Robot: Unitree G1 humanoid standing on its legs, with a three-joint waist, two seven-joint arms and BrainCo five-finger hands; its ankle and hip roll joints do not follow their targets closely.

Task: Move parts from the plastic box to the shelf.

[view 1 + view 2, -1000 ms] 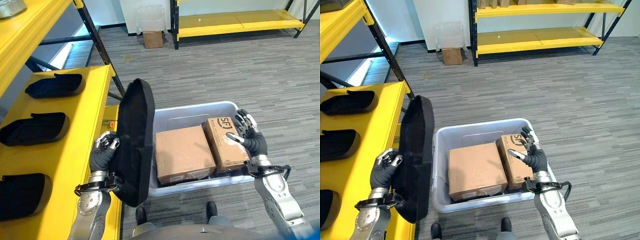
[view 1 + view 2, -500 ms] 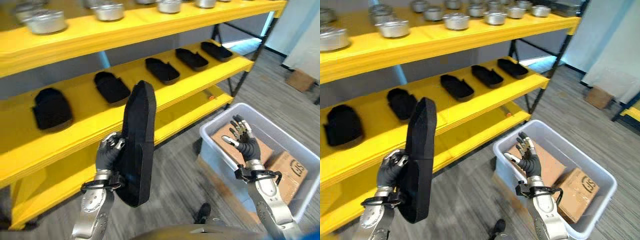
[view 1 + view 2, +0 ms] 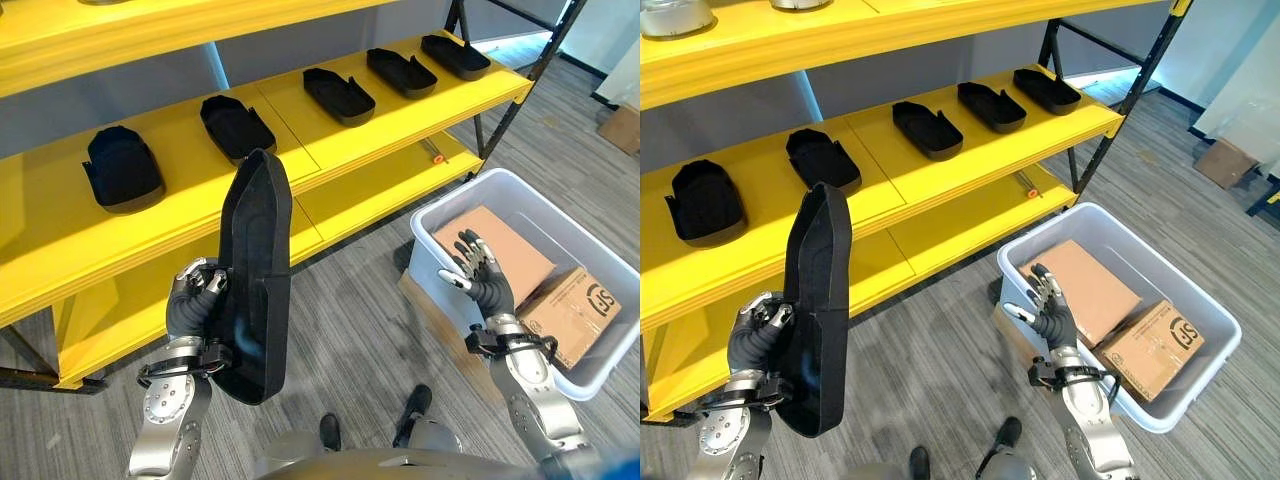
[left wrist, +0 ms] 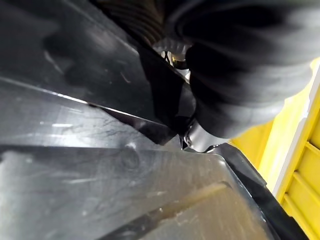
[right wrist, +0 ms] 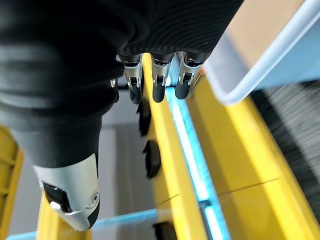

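My left hand (image 3: 193, 305) is shut on a long black moulded part (image 3: 254, 270), held upright at the lower left, in front of the yellow shelf (image 3: 300, 140). In the left wrist view the black part (image 4: 90, 150) lies right against the hand. Several similar black parts (image 3: 341, 94) lie in a row on the shelf's middle level. My right hand (image 3: 480, 282) hovers open and empty beside the near wall of the grey plastic box (image 3: 440, 215), with its fingers (image 5: 157, 85) straight. The box stands on a brown cardboard carton at the right.
Two brown cardboard cartons (image 3: 492, 240) lie inside the plastic box. A black shelf post (image 3: 512, 85) stands at the shelf's right end. A lower yellow level (image 3: 380, 185) runs near the floor. Grey carpet lies between the shelf and the box.
The camera has swung from the box toward the shelf, then tipped downward. My left hand keeps the black part upright. The right hand stays open by the box.
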